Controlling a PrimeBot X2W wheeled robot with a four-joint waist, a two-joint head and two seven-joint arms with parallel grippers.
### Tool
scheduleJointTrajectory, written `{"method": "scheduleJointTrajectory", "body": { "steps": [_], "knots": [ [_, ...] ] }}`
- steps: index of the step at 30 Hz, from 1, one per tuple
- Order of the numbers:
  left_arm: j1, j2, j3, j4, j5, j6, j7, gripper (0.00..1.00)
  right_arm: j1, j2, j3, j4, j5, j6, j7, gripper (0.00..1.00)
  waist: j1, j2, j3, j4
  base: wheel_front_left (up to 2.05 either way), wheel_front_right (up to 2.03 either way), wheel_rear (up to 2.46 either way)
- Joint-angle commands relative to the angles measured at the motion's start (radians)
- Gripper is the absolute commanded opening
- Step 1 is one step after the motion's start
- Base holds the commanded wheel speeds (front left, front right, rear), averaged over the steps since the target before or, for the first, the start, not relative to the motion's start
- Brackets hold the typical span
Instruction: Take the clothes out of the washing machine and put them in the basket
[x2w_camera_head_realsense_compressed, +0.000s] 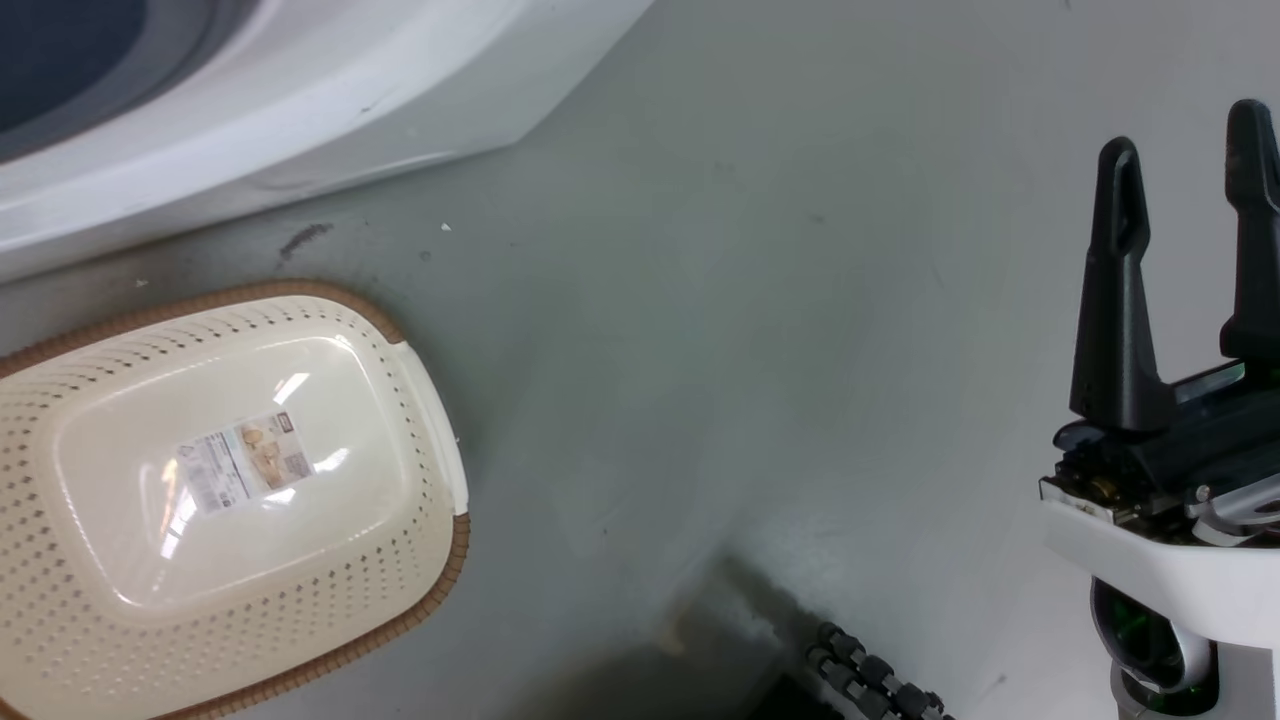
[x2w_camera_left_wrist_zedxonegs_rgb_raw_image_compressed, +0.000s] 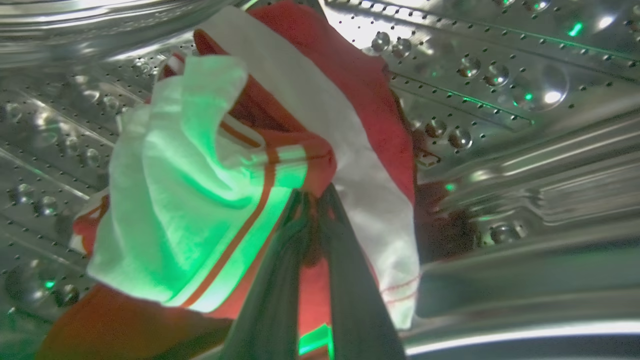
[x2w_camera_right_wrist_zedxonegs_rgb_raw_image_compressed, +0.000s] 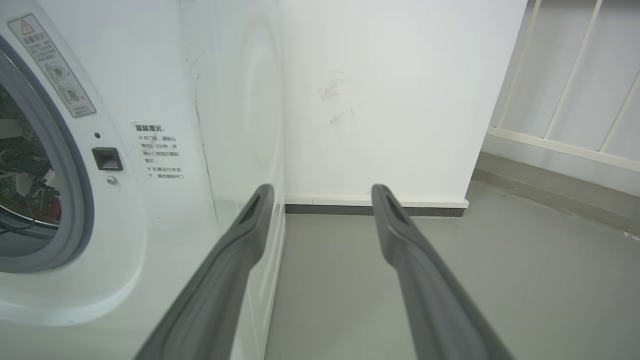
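Deep inside the perforated steel drum (x2w_camera_left_wrist_zedxonegs_rgb_raw_image_compressed: 500, 75), left pincer (x2w_camera_left_wrist_zedxonegs_rgb_raw_image_compressed: 312, 197) pressed together on a fold of the clothes (x2w_camera_left_wrist_zedxonegs_rgb_raw_image_compressed: 200, 190), pinching red fabric right at the fingertips. Bunched above and around the dark fingers (x2w_camera_left_wrist_zedxonegs_rgb_raw_image_compressed: 270, 300): bright red cloth with broad white panels and thin orange-red stripes, washed with green light. Lying against the drum wall, with more red spilling toward the lower left corner of the left wrist view.

Down on the grey floor (x2w_camera_head_realsense_compressed: 750, 300), at the lower left of the head view, the basket (x2w_camera_head_realsense_compressed: 100, 620): cream, oval, perforated sides, brown woven-look rim, a white handle on its right end, a paper label (x2w_camera_head_realsense_compressed: 245, 462) on its base. Set near the foot of the washing machine (x2w_camera_head_realsense_compressed: 300, 100), with a strip of floor between the two.

Over at the right edge of the head view, right pincer (x2w_camera_head_realsense_compressed: 1185, 135) spread apart, fingers pointing up, bare floor between them, well apart from the basket.

Along the right wrist view, the same right pincer (x2w_camera_right_wrist_zedxonegs_rgb_raw_image_compressed: 321, 192) aimed low past the front corner of the washing machine (x2w_camera_right_wrist_zedxonegs_rgb_raw_image_compressed: 165, 100) toward a white wall (x2w_camera_right_wrist_zedxonegs_rgb_raw_image_compressed: 400, 100). At the left edge, the grey rubber ring (x2w_camera_right_wrist_zedxonegs_rgb_raw_image_compressed: 75, 200) of the porthole, with a glimpse of red inside; beside it a small dark latch (x2w_camera_right_wrist_zedxonegs_rgb_raw_image_compressed: 107, 158) and a warning sticker (x2w_camera_right_wrist_zedxonegs_rgb_raw_image_compressed: 50, 65). Pale railing (x2w_camera_right_wrist_zedxonegs_rgb_raw_image_compressed: 575, 75) at the upper right corner.
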Motion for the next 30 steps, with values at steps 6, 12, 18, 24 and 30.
{"method": "scheduleJointTrajectory", "body": {
  "steps": [6,12,18,24,30],
  "knots": [
    [0.107,-0.011,-0.032,-0.014,-0.08,0.0,-0.083,0.0,0.029,0.0,0.005,0.021,-0.035,0.0,-0.002,1.0,0.0,0.0,-0.102,0.043,0.0,0.0,0.0],
    [0.212,-0.014,-0.048,-0.044,-0.136,0.0,-0.158,0.0,0.061,0.0,0.013,0.047,-0.063,0.0,-0.002,1.0,0.0,0.0,-0.186,0.068,0.0,0.0,0.0],
    [0.319,-0.002,-0.054,-0.099,-0.179,0.0,-0.213,0.0,0.101,0.0,0.015,0.069,-0.088,0.0,-0.002,1.0,0.0,0.0,-0.274,0.089,0.0,0.0,0.0],
    [0.4,0.007,-0.065,-0.173,-0.188,0.007,-0.263,0.0,0.141,0.0,0.025,0.085,-0.117,0.0,-0.002,1.0,0.0,0.0,-0.354,0.114,0.0,0.0,0.0],
    [0.473,0.023,-0.068,-0.295,-0.194,0.032,-0.309,0.0,0.182,0.0,0.028,0.103,-0.148,0.0,-0.002,1.0,0.0,0.0,-0.429,0.142,0.0,0.0,0.0]
  ]
}}
